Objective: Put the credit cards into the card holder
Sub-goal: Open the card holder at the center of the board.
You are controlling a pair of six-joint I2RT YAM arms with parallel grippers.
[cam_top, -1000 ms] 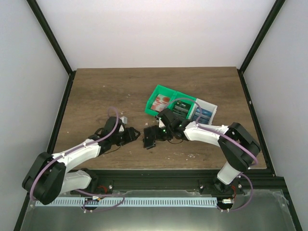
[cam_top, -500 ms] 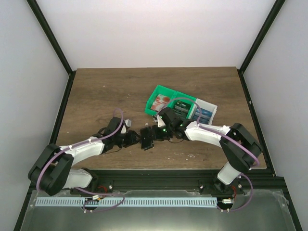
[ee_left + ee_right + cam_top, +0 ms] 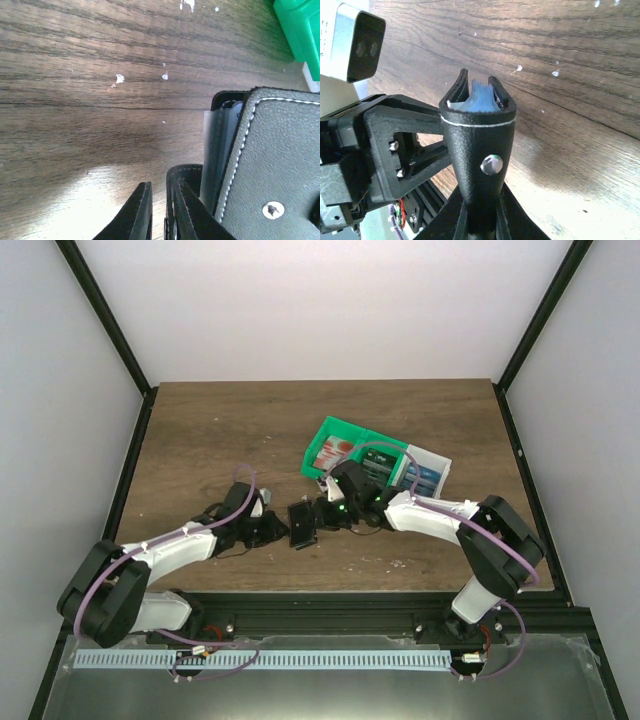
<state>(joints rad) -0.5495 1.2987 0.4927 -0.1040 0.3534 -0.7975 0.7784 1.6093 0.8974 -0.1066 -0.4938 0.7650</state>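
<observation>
So the left arm has swung in over the last second. The left gripper [image 3: 277, 528] was standing wide and apart from the card holder [image 3: 301, 524], and now it's right against the holder's left edge, jaws nearly together beside a stitched flap. I can't tell if it's actually pinching yet. The right gripper [image 3: 323, 512] stays clamped on the holder's snap end, over the table [image 3: 200, 430] just in front of the green bin [image 3: 335, 445]. Something blue peeks from the holder's mouth, could be a card or the lining. My guess is they're about to spread it open for loading.
</observation>
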